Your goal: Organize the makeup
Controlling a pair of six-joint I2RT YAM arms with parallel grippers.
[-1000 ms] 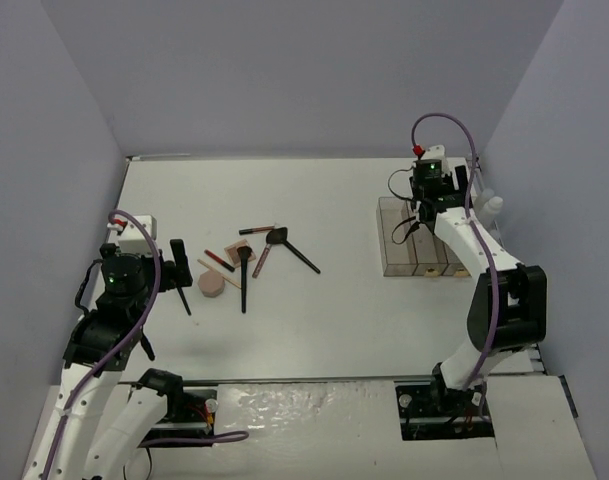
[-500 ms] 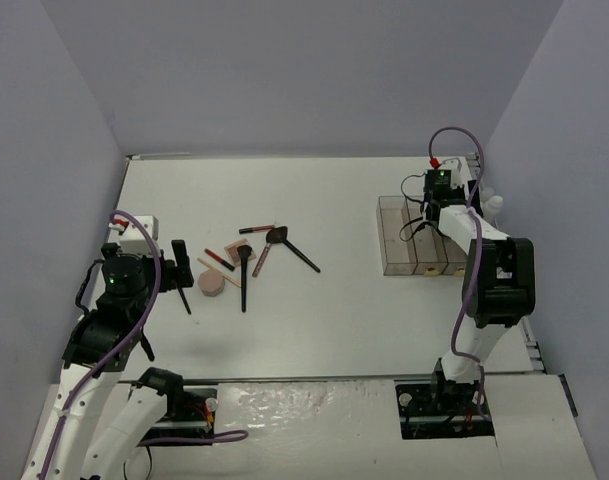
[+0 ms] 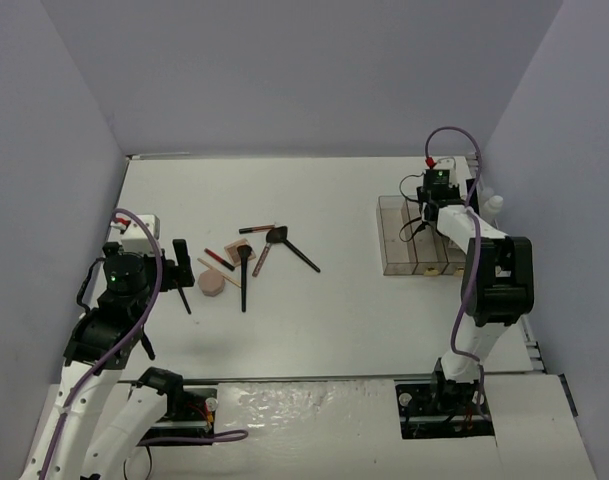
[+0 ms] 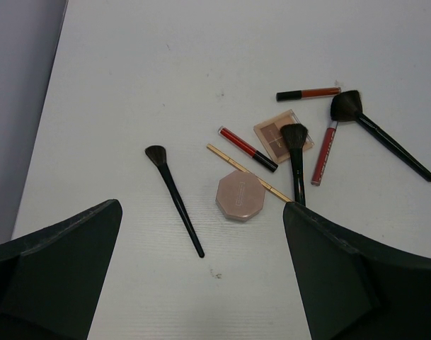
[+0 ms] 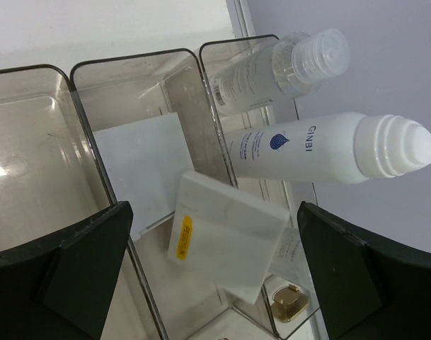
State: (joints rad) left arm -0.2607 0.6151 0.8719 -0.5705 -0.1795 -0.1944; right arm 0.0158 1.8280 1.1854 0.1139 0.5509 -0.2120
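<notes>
Left gripper (image 4: 202, 207) spread wide, empty, hanging over the white table (image 4: 201, 42). The loose makeup (image 3: 246, 262) lies below it, left of centre: small black brush (image 4: 174, 198) near a pink octagonal compact (image 4: 238, 196), tan pencil (image 4: 247, 172) against the compact's edge, red pencil (image 4: 248, 149) just beside that, eyeshadow palette (image 4: 275, 133) with a second brush (image 4: 296, 152) across it. Right gripper (image 5: 215, 209) also spread, empty, over the clear organizer (image 5: 201, 92) at the table's right. White GINBI bottle (image 5: 321, 149) and clear-capped bottle (image 5: 279, 71) lie at its end — can't tell if fully inside. One white card (image 5: 141, 163) lies flat in a compartment, another white card (image 5: 226, 244) tilted in the same one.
</notes>
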